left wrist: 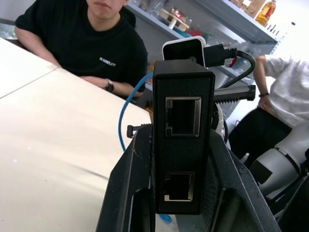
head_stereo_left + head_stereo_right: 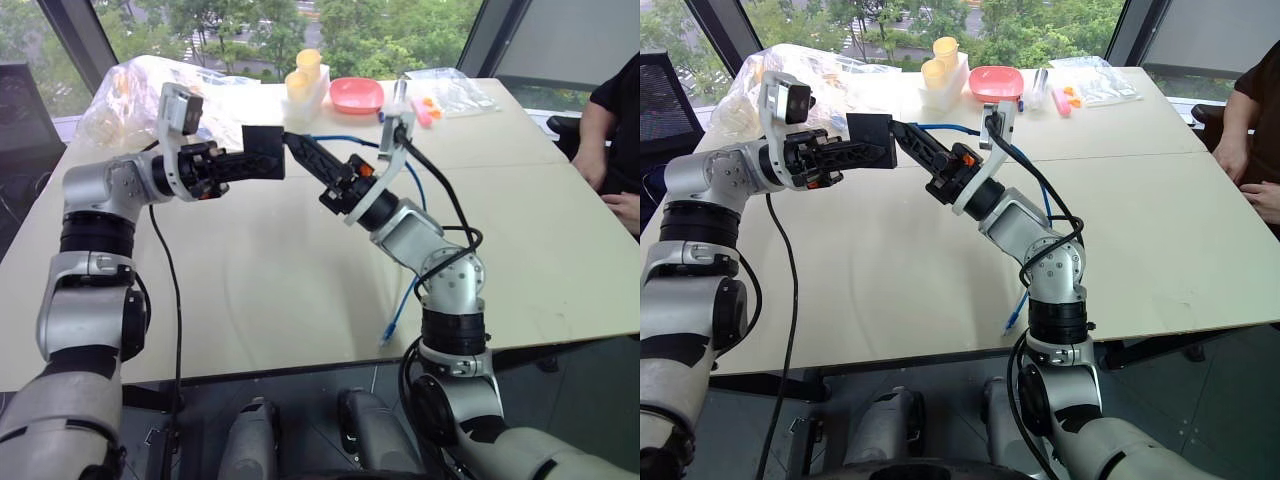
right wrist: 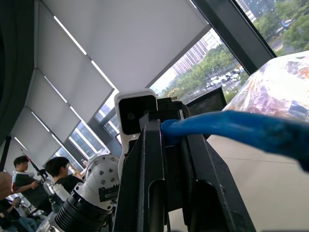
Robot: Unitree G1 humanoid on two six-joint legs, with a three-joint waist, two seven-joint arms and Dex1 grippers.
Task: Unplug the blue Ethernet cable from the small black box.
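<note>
Two grippers meet above the middle of the pale table (image 2: 250, 300), well clear of its surface. Left gripper (image 2: 262, 155), pointing toward the robot's right, is clamped on the small black box (image 2: 266, 152); in the left wrist view the box (image 1: 182, 145) stands between the two fingers (image 1: 128, 193), its face showing two empty square ports, one above the other. Right gripper (image 2: 300, 152), angled up toward the box, has its fingers closed on the blue Ethernet cable (image 2: 345, 140) near its end, the fingertips just beside the box's edge; the plug itself cannot be made out. In the right wrist view the cable (image 3: 231, 128) runs out from between the fingers (image 3: 145, 179). From there the cable arcs back over the table, passes behind the right arm, and ends just short of the near table edge, its free plug (image 2: 385, 338) lying on the tabletop there. Open tabletop lies beneath both arms. Along the far edge stand a pink bowl (image 2: 356, 95), yellow cups (image 2: 303, 75) and clear plastic bags (image 2: 135, 90). A seated person (image 2: 615, 130) is at the table's right side.
</note>
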